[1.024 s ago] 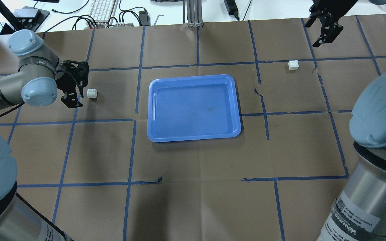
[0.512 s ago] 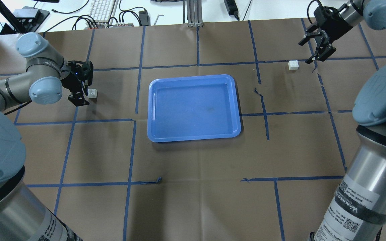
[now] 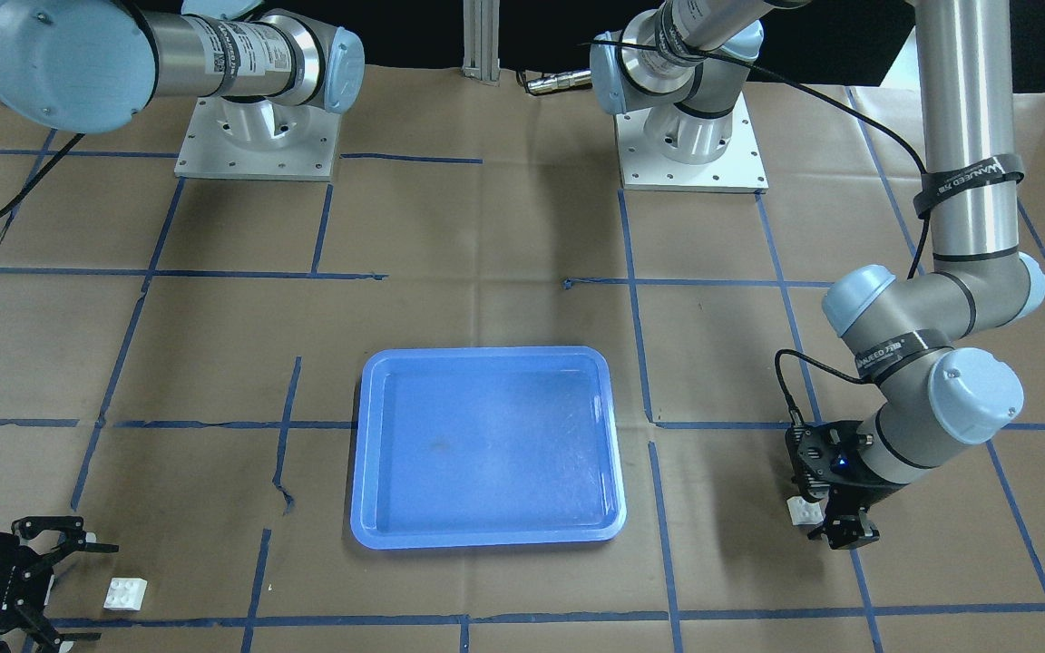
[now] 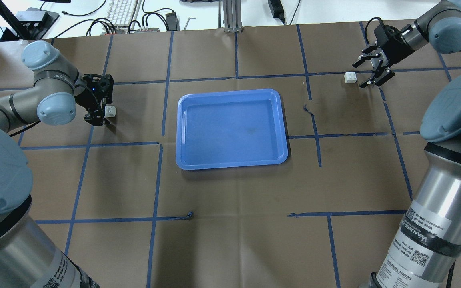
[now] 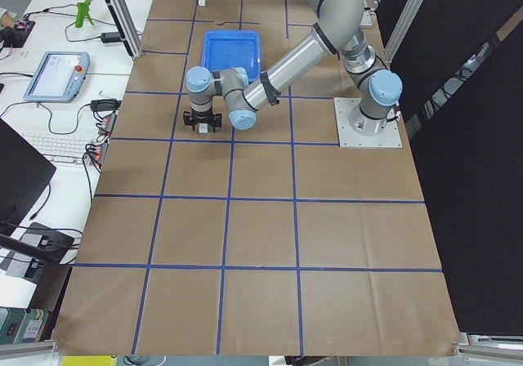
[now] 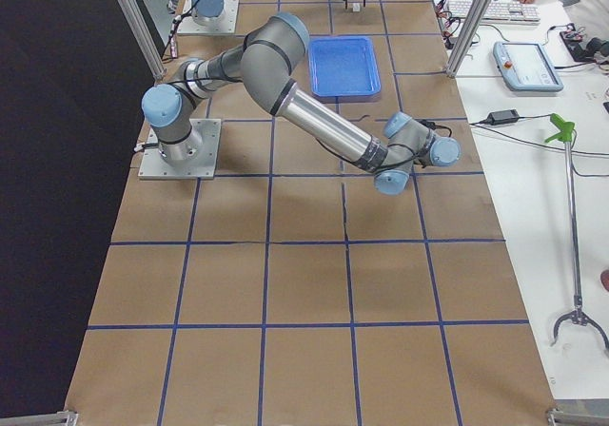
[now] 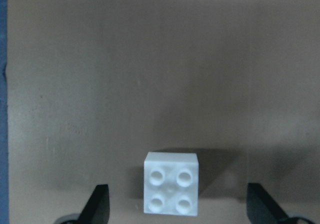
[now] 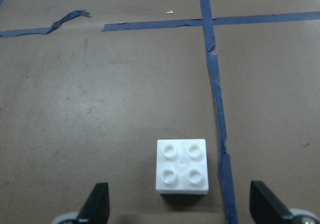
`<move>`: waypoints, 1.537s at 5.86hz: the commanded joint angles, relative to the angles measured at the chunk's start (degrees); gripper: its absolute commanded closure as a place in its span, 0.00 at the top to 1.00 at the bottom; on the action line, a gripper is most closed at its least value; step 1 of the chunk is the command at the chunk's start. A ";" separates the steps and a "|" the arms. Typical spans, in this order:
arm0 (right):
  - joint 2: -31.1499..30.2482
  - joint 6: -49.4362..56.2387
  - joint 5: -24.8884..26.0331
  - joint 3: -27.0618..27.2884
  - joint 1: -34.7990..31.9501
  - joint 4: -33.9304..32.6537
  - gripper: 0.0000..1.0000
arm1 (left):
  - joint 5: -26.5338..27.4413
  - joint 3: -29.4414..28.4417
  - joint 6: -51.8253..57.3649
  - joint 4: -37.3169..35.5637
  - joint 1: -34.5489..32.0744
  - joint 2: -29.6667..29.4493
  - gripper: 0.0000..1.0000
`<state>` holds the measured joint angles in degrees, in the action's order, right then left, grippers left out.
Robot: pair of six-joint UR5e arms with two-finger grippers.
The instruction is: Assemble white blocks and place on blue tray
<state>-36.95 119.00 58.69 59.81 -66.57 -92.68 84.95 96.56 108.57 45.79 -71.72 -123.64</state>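
Note:
One white block [image 4: 111,111] lies on the paper left of the blue tray [image 4: 230,128]. My left gripper [image 4: 103,112] is open and low around it. In the left wrist view the block [image 7: 171,183] sits between the two fingertips of the left gripper [image 7: 180,206], untouched. The other white block [image 4: 349,77] lies far right of the tray. My right gripper [image 4: 361,74] is open just beside it. In the right wrist view this block [image 8: 182,165] lies just ahead of the open right gripper [image 8: 181,204]. The front view shows the tray [image 3: 486,444], empty, and both blocks [image 3: 804,511] [image 3: 125,594].
Brown paper with blue tape lines [image 4: 162,112] covers the table. A torn tape strip [image 8: 220,134] runs next to the right block. Keyboard and cables [image 4: 122,12] lie beyond the far edge. The arm bases [image 3: 255,136] stand on the robot's side.
My left gripper has moved right, closing in on its block. My right gripper has come down and left from the far corner to its block. Blocks and tray have not moved.

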 commanded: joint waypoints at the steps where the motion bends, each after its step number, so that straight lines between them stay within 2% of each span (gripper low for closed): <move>1: -0.14 -0.43 -0.07 0.40 0.04 0.22 1.00 | 0.30 -0.05 1.47 0.01 0.00 0.59 0.24; 2: -0.31 -0.61 -0.15 0.14 -0.05 0.31 0.99 | 0.39 -0.05 1.38 0.09 0.00 1.03 0.19; 3: -0.40 -0.52 -1.72 0.14 -0.13 0.31 0.92 | 0.39 -0.32 1.03 1.14 -0.35 3.64 0.19; 4: -0.66 -0.18 -3.21 0.14 -0.22 0.22 0.80 | 0.04 -0.49 0.25 7.93 -1.22 7.76 0.19; 5: -0.66 -0.08 -3.32 0.14 -0.22 0.22 0.70 | 0.91 -0.49 -1.50 12.88 -5.93 12.15 0.19; 6: -0.49 0.00 -3.23 0.22 -0.22 0.22 0.70 | 1.18 -0.49 -9.70 15.62 -11.37 14.46 0.18; 7: -0.49 0.00 -3.23 0.31 -0.22 0.14 0.67 | 1.10 -0.58 -14.91 15.91 -15.95 14.57 0.18; 8: -0.31 -0.08 -3.23 0.31 -0.22 0.14 0.58 | 1.01 -1.19 -21.75 15.39 -21.13 13.53 0.18; 9: -0.31 -0.17 -3.23 0.40 -0.22 0.22 0.55 | 0.92 -1.89 -27.91 15.21 -25.01 11.60 0.18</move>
<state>-37.30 118.91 55.46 60.14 -66.80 -92.52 85.95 95.28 86.76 61.16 -92.61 -110.58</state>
